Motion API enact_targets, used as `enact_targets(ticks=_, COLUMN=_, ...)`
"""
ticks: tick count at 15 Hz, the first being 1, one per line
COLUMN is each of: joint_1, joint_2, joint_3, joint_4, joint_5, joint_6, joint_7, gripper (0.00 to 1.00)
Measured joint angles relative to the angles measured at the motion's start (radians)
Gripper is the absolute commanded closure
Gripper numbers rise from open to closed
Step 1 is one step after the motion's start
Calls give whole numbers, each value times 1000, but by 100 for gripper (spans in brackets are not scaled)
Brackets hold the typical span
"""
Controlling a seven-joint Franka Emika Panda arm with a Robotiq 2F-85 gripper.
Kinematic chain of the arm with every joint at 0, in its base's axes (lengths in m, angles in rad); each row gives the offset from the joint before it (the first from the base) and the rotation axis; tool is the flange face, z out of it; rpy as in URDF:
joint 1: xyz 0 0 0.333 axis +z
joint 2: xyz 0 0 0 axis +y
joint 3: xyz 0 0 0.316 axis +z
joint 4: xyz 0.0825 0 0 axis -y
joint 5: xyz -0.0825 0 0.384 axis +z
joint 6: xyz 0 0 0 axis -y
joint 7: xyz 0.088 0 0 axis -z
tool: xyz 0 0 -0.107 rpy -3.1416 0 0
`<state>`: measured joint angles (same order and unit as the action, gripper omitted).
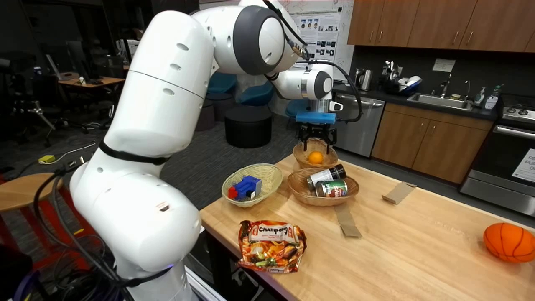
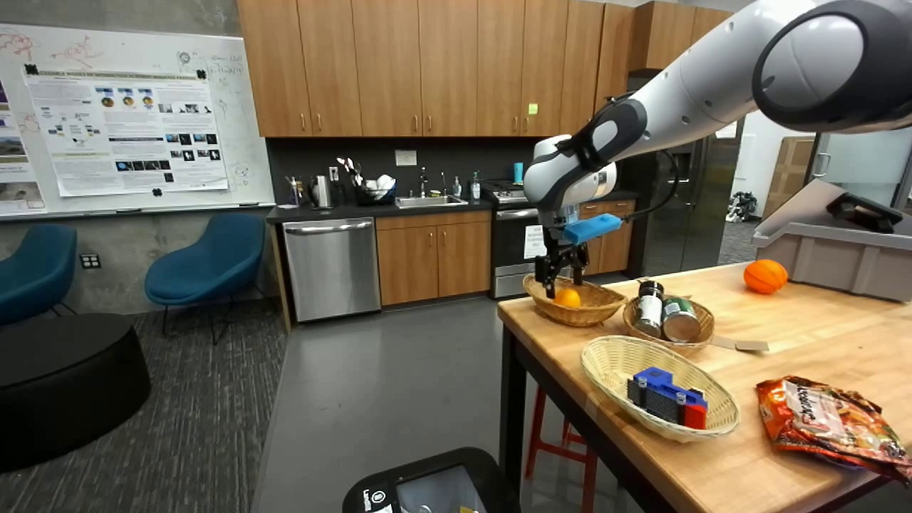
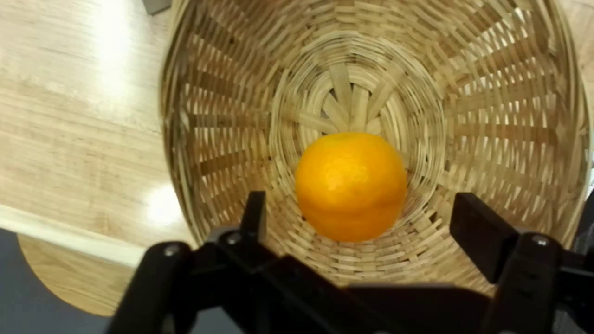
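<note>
We find the gripper [image 3: 359,206] released, its jaws spread wide above the orange fruit [image 3: 351,185], which rests inside a wicker basket [image 3: 501,111]. Beside this basket, we locate a brown basket [image 1: 307,198] containing a black-capped bottle [image 1: 324,176] and a green-labelled container [image 1: 332,188]. Farther along the table [image 1: 397,251], we note a food packet [image 1: 271,248].

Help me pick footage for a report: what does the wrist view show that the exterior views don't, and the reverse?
Only the wrist view: the spoke-patterned bottom of the basket that holds the orange.
Only the exterior views: the blue-and-red toy in the pale basket, the noodle packet and the basketball.
Shared by all: the gripper, jaws open and holding nothing, over the orange in its basket.
</note>
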<state>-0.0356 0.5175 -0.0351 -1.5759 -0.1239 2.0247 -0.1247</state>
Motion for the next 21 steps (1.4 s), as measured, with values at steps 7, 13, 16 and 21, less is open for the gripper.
enact_targets(ticks=7, joint_1=-1, joint_2=8, joint_3=9, joint_4=24, joint_5=32, joint_6=-34, joint_7=4, gripper=0)
enact_targets(ticks=13, joint_1=-1, joint_2=61, joint_3=8, joint_4=55, joint_5=32, joint_6=-26, joint_7=22, gripper=0)
enact_targets(ticks=16, joint_1=-1, joint_2=92, joint_3=3, joint_4=79, joint_5=32, joint_6=-21, joint_7=22, gripper=0)
enact_targets(ticks=21, joint_1=-2, joint_2=102, joint_3=-5, joint_4=95, joint_5=28, joint_6=-23, joint_7=24, gripper=0)
